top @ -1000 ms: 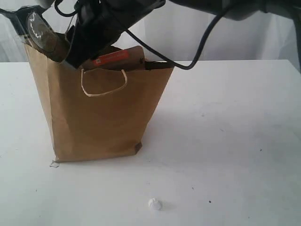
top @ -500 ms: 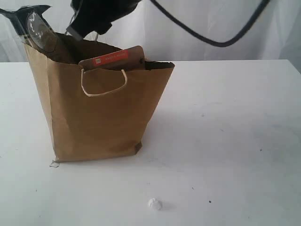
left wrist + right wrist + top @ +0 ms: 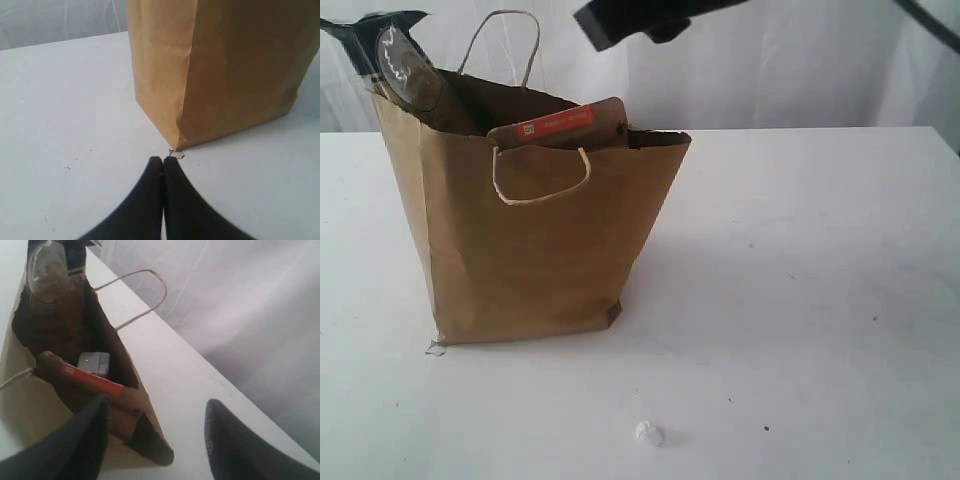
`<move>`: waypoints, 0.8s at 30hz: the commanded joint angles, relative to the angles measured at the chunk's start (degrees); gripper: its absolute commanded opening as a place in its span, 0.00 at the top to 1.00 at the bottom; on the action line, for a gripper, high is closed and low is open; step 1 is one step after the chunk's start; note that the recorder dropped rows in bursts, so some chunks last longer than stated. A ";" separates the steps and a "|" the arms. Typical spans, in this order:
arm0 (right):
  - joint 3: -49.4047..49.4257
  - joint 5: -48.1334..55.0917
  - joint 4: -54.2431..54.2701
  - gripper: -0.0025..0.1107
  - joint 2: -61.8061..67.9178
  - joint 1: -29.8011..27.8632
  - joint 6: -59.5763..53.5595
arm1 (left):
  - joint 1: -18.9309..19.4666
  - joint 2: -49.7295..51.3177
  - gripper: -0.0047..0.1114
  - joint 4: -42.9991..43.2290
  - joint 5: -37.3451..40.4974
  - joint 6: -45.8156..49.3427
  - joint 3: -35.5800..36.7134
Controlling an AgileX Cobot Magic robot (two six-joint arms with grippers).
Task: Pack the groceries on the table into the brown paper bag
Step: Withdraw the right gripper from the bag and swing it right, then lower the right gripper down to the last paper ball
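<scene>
The brown paper bag [image 3: 535, 240] stands open on the white table [image 3: 800, 260], left of the middle. The brown orange-labelled pouch [image 3: 558, 124] pokes out of its top, and the long spaghetti packet [image 3: 402, 62] sticks up at its left corner. From above, the right wrist view shows the pouch [image 3: 92, 381], a pale boxy top [image 3: 94, 363] beside it and the spaghetti packet [image 3: 50, 270] inside the bag [image 3: 145, 415]. My right gripper [image 3: 157, 415] hangs open and empty above the bag's right end. My left gripper [image 3: 163, 161] is shut, held above the table and pointing at the bag's bottom corner [image 3: 177, 145].
A tiny white lump [image 3: 648, 433] lies on the table in front of the bag. The bag's far handle [image 3: 500, 45] stands upright and the near one [image 3: 540, 180] hangs down its front. The right arm's dark end [image 3: 640, 15] shows at the top edge.
The right arm has lifted off the bag's opening and swung up and to the right. The far handle now stands free. The pouch and the bag have not moved.
</scene>
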 commanded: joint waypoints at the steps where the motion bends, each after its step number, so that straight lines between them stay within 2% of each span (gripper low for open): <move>1: 7.41 -1.08 -3.58 0.51 -6.71 0.09 6.89 | 0.30 -0.28 0.96 -0.37 0.11 -0.23 0.23; 9: 26.47 -2.23 -11.41 0.51 -22.28 0.09 23.07 | 0.30 -0.28 0.96 -0.37 0.11 -0.23 0.23; 16: 42.26 2.58 -10.98 0.51 -35.52 0.09 32.86 | 0.30 -0.28 0.96 -0.37 0.11 -0.23 0.23; 18: 46.56 4.22 -6.07 0.51 -37.70 0.09 32.53 | 0.30 -0.28 0.96 -0.37 0.11 -0.23 0.23; 20: 49.58 3.69 3.19 0.51 -37.88 0.09 26.13 | 0.30 -0.28 0.96 -0.37 0.11 -0.23 0.23; 24: 50.15 -0.30 8.06 0.51 -30.53 0.09 16.57 | 0.30 -0.28 0.96 -0.37 0.11 -0.23 0.23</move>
